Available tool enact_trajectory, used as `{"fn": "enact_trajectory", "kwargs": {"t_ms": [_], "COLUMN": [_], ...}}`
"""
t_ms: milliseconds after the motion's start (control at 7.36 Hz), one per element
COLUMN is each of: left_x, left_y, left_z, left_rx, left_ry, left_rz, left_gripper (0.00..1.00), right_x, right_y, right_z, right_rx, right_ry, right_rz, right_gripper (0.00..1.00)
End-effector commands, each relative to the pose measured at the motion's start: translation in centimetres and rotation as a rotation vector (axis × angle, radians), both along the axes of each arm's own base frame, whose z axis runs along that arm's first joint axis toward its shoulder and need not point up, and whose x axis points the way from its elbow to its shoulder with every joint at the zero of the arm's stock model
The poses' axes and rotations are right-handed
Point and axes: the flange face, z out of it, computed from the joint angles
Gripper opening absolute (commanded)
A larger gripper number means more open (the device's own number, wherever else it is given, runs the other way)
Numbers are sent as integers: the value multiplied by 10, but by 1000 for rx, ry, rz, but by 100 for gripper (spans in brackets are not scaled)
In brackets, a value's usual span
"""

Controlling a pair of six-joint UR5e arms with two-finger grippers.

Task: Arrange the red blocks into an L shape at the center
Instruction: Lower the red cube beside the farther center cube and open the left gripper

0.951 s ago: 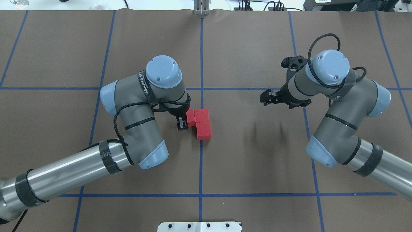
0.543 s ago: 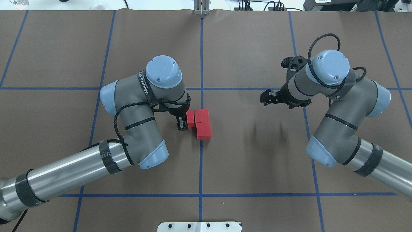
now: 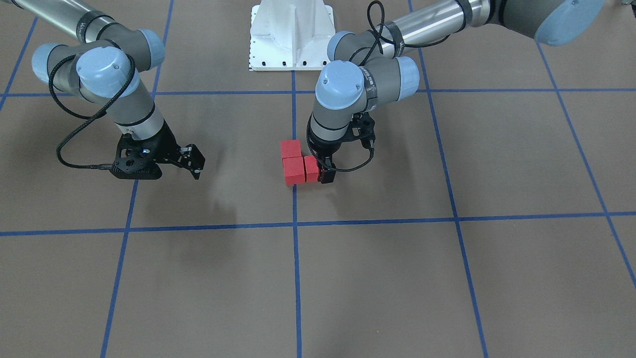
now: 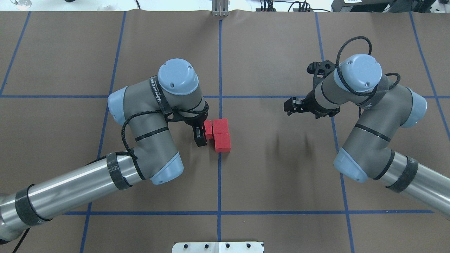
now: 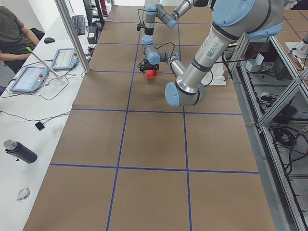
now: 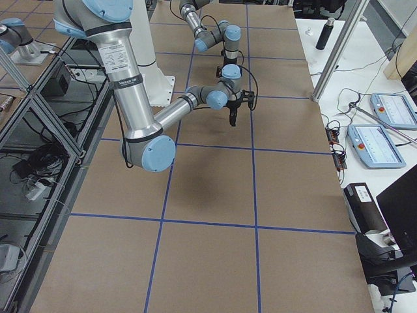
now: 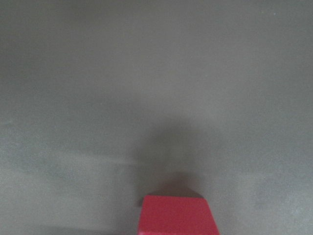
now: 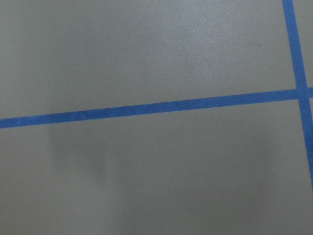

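On the brown table (image 4: 281, 168), at the center (image 4: 220, 112), three red blocks (image 4: 222, 142), faces touching, set in an L. Runs long along the middle blue tape line (image 4: 220, 63), two blocks in a row on it; turns the short foot, the third block, toward the robot's left at the end farther from the robot. Crowding that foot, the left gripper (image 4: 200, 136): one black finger (image 3: 325, 175) just beside the block's outer face, the rest hidden under the wrist, so cannot tell whether clamped on it or let go. Shows in the left wrist view as one red face at the bottom edge, bare table beyond. Well off to the robot's right, above the table, the right gripper (image 4: 288, 107), fingers spread, nothing between them. At the robot's edge of the table, a white base plate (image 4: 218, 247). Off to the side, on a white desk (image 5: 29, 125), two tablets (image 5: 65, 57) and a dark bottle (image 5: 19, 151), with a seated person (image 5: 14, 33) behind.
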Motion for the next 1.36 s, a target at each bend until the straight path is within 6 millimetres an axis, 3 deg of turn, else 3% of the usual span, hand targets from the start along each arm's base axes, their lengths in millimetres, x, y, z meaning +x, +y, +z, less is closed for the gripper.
{"fn": "enact_trajectory", "kwargs": {"t_ms": [0, 543, 1223], "left_x": [-22, -10, 4], "left_y": [10, 22, 38], "left_z": [9, 29, 31], "left_rx": [5, -12, -14], "left_ry": [9, -19, -23], "left_rz": [-2, 19, 48], "left_gripper": [100, 100, 100], "right_x": [1, 0, -1], "right_y": [0, 0, -1], "right_z": [0, 1, 4], "right_rx": [-1, -7, -3], "right_ry": [-1, 0, 7], "right_rz": [2, 5, -2], "right_gripper": [100, 100, 100]}}
